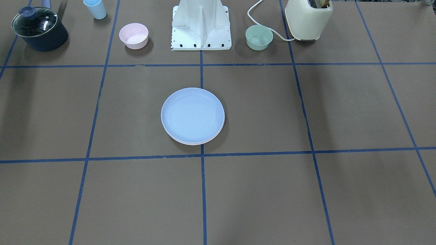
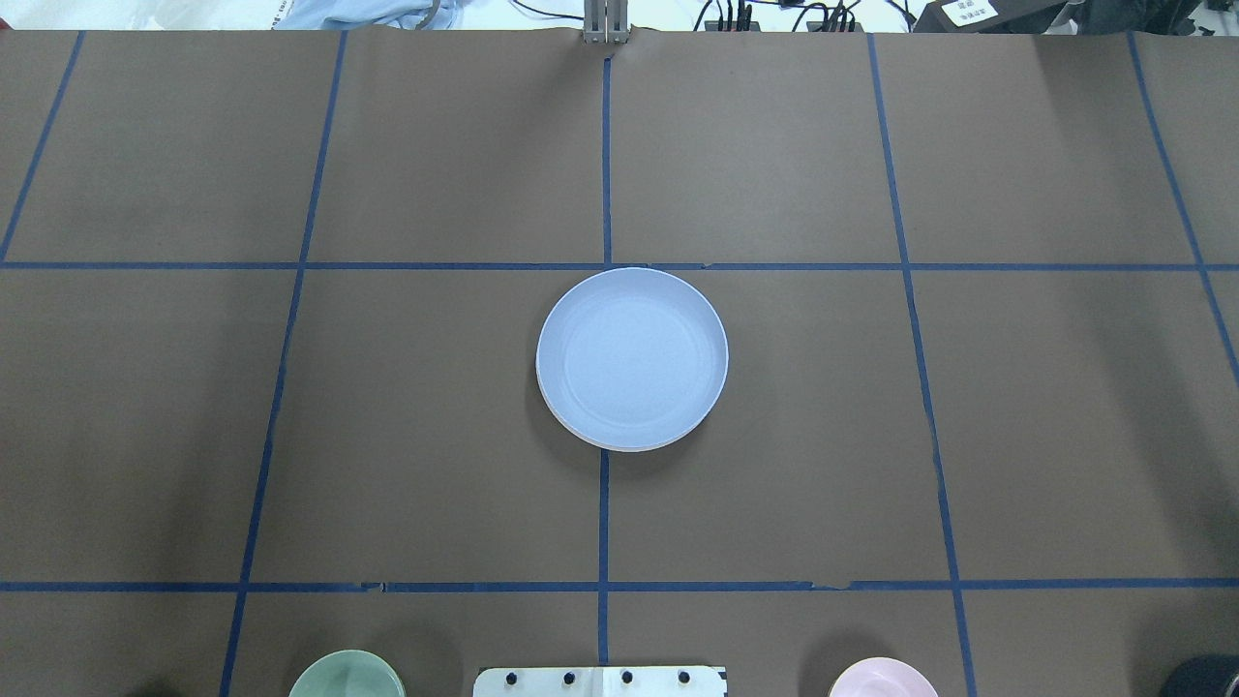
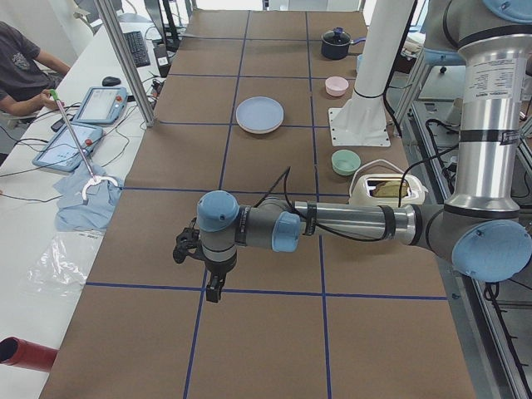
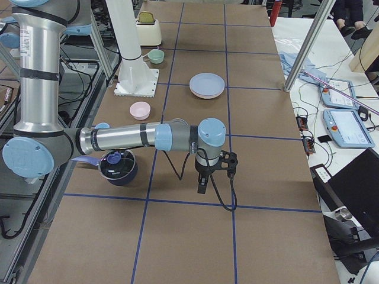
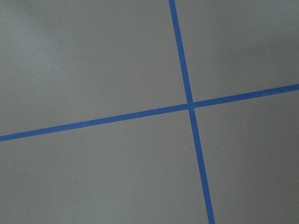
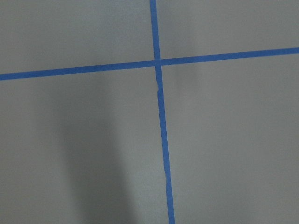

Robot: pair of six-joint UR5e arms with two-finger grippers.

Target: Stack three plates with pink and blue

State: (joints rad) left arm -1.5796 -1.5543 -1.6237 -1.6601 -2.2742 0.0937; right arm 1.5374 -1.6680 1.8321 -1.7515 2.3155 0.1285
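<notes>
The light blue plate (image 1: 192,115) lies on top of a stack at the table's middle, also in the overhead view (image 2: 631,358). Thin pale pink and cream rims (image 1: 195,143) peek out under its near edge. The stack also shows in both side views (image 3: 259,114) (image 4: 207,85). My left gripper (image 3: 214,291) hangs over bare table far from the stack, toward the table's left end. My right gripper (image 4: 202,184) hangs over bare table toward the right end. Both show only in side views, so I cannot tell whether they are open or shut. The wrist views show only table and blue tape.
Along the robot's edge stand a dark pot with a glass lid (image 1: 39,29), a light blue cup (image 1: 95,8), a small pink bowl (image 1: 134,35), the white robot base (image 1: 201,27), a green bowl (image 1: 259,37) and a cream toaster (image 1: 308,18). An operator sits beyond the far edge (image 3: 21,71).
</notes>
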